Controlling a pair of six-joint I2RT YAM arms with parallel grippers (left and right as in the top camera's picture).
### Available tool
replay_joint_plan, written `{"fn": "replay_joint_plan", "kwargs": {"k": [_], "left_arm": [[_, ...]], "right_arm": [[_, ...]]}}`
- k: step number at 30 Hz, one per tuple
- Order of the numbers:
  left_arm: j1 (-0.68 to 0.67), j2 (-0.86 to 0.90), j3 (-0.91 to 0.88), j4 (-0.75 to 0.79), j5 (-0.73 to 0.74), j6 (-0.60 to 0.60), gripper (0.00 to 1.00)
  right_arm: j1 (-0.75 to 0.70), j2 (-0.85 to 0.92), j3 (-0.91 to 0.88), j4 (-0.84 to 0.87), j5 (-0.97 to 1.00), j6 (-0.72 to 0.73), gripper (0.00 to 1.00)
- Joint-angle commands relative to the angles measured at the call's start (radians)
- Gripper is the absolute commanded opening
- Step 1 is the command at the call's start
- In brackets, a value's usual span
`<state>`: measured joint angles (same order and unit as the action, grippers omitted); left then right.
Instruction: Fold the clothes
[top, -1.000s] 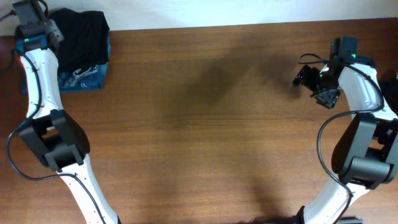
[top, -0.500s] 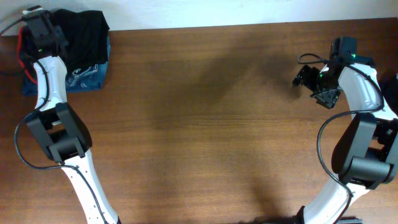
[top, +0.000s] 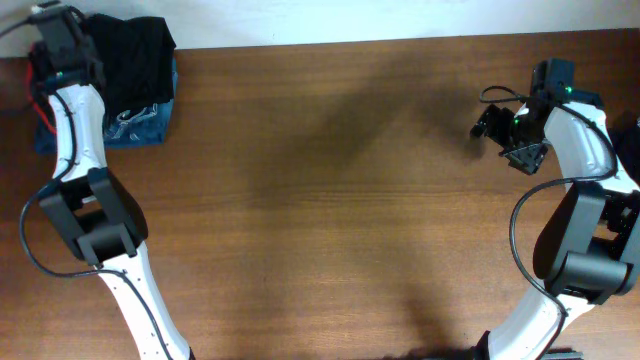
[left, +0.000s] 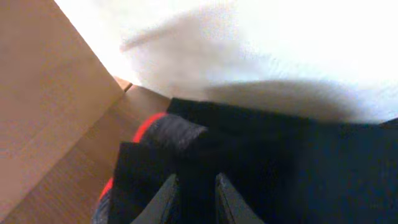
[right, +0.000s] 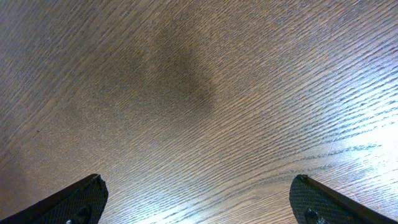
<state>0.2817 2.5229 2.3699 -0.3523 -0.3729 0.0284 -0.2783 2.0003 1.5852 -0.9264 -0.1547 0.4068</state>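
The clothes lie in a pile at the table's far left corner: a black garment (top: 135, 55) on top of a blue one with a pale pattern (top: 140, 125). My left gripper (top: 55, 28) is at the pile's left end. In the left wrist view its fingers (left: 166, 199) stand close together with black cloth (left: 280, 168) between them. A grey waistband edged red (left: 171, 132) bunches just ahead of them. My right gripper (top: 510, 135) hangs over bare wood at the far right, its jaws (right: 199, 186) wide open and holding nothing.
The wooden table (top: 330, 200) ends at a white wall (left: 280, 43) right behind the pile. A brown panel (left: 43, 93) stands to the left of the clothes. A dark item (top: 632, 145) shows at the right edge of the overhead view.
My left gripper has moved a little over the pile's left end, and a red edge now shows beside the arm. The right arm has not moved.
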Motion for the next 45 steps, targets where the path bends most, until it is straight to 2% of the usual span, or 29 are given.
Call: {"fn": "replay_joint_plan", "kwargs": {"k": [1, 4, 6, 11, 19, 23, 29, 37, 45], "left_arm": [[-0.018, -0.061, 0.023, -0.039, 0.074, -0.044, 0.2], [-0.022, -0.06, 0.021, -0.092, 0.199, -0.085, 0.19], [-0.023, -0.053, 0.02, -0.115, 0.241, -0.115, 0.1], [-0.024, 0.0, 0.02, -0.127, 0.246, -0.115, 0.09], [-0.024, 0.2, 0.02, 0.029, 0.246, -0.114, 0.09], [-0.024, 0.258, 0.02, 0.038, 0.246, -0.114, 0.09], [-0.024, 0.209, 0.054, 0.05, 0.246, -0.114, 0.06], [-0.016, 0.045, 0.074, 0.068, 0.241, -0.114, 0.02], [0.011, 0.046, 0.073, 0.05, 0.185, -0.114, 0.01]], "right_arm": [[-0.003, 0.005, -0.006, 0.0, 0.01, -0.01, 0.99], [-0.004, 0.005, -0.006, 0.0, 0.01, -0.01, 0.99], [-0.003, 0.005, -0.006, 0.0, 0.01, -0.01, 0.99], [-0.003, 0.005, -0.006, 0.0, 0.01, -0.01, 0.99], [-0.003, 0.005, -0.006, 0.0, 0.01, -0.01, 0.98], [-0.004, 0.005, -0.006, 0.0, 0.01, -0.01, 0.99], [-0.003, 0.005, -0.006, 0.0, 0.01, -0.01, 0.99], [-0.003, 0.005, -0.006, 0.0, 0.01, -0.01, 0.99], [-0.003, 0.005, -0.006, 0.0, 0.01, -0.01, 0.99]]}}
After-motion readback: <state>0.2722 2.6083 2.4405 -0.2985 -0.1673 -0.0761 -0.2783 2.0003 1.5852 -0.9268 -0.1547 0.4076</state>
